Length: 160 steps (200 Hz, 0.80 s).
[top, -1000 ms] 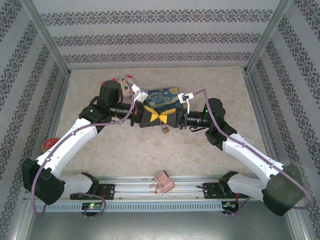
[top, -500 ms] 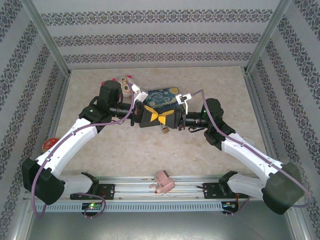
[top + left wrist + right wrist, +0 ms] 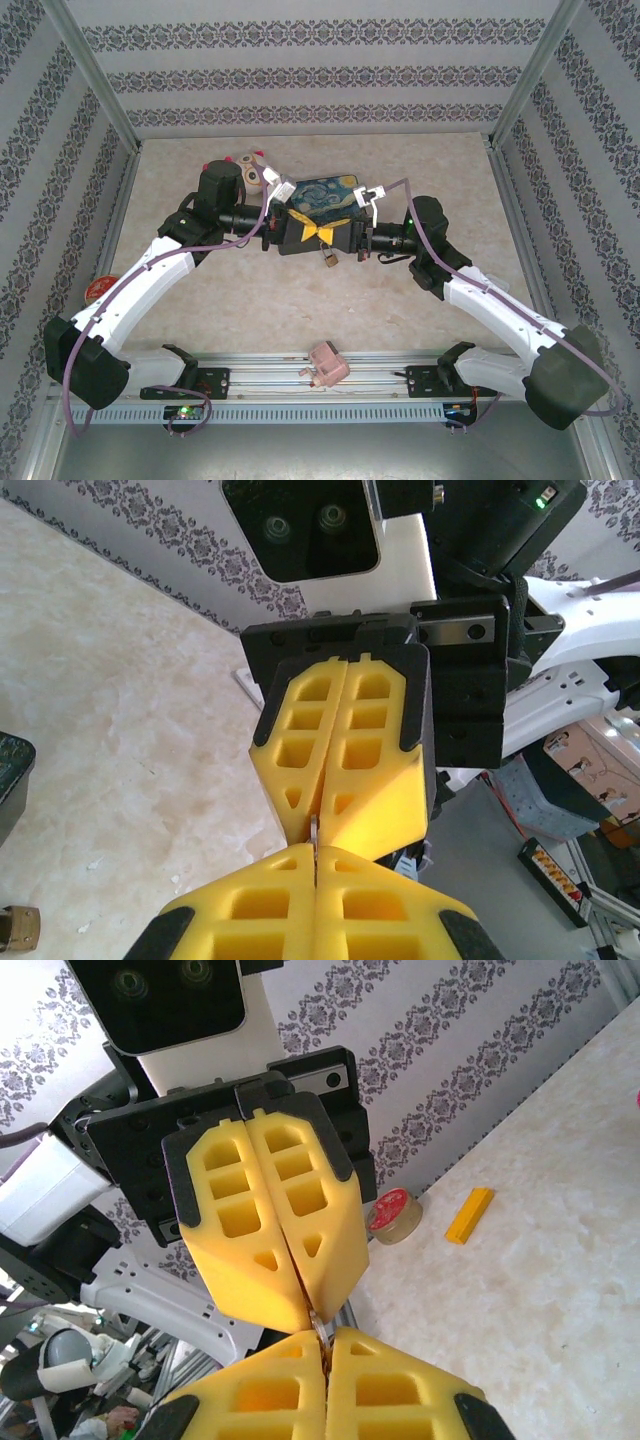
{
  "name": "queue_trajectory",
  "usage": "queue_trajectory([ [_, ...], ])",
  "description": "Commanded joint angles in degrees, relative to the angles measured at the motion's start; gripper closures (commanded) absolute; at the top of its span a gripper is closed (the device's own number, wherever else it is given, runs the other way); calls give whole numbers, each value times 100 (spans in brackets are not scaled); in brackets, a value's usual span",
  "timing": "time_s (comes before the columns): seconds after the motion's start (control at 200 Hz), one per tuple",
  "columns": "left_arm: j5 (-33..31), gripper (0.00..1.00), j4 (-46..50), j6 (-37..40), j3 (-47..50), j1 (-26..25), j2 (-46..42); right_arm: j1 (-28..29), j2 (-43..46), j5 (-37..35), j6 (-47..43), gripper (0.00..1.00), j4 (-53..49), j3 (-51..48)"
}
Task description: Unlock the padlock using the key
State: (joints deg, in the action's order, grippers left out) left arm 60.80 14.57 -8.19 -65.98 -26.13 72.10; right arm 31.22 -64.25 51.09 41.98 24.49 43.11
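Left gripper [image 3: 308, 230] and right gripper [image 3: 334, 232] meet tip to tip above mid-table, both pairs of yellow fingers pressed together; at the seams a thin metal sliver [image 3: 314, 832] is pinched between them, too small to call the key; padlock [image 3: 328, 258] sits just on the near side of the tips, brass body low; painted tin box [image 3: 325, 192] crowds the far side, close behind the fingers; plush toy [image 3: 250, 166] beside the left wrist; bare tabletop [image 3: 260, 300] opens toward the near rail [image 3: 250, 378], where a pink block [image 3: 327, 362] rests; red tape roll [image 3: 98, 290] hugs the left wall.
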Motion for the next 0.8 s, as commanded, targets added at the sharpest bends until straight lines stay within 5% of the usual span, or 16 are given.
queue_trajectory([
  [0.0,-92,88,-415,-254,47,83,-108,-88,201,-36,-115,100,232,-73],
  [0.345,-983,0,-1196,-1005,423,292,-410,-334,595,-488,-23,100,108,-393],
  [0.795,-4063,1,-1624,-1372,1144,-146,-945,-1017,1359,-2189,383,100,-1782,-757],
])
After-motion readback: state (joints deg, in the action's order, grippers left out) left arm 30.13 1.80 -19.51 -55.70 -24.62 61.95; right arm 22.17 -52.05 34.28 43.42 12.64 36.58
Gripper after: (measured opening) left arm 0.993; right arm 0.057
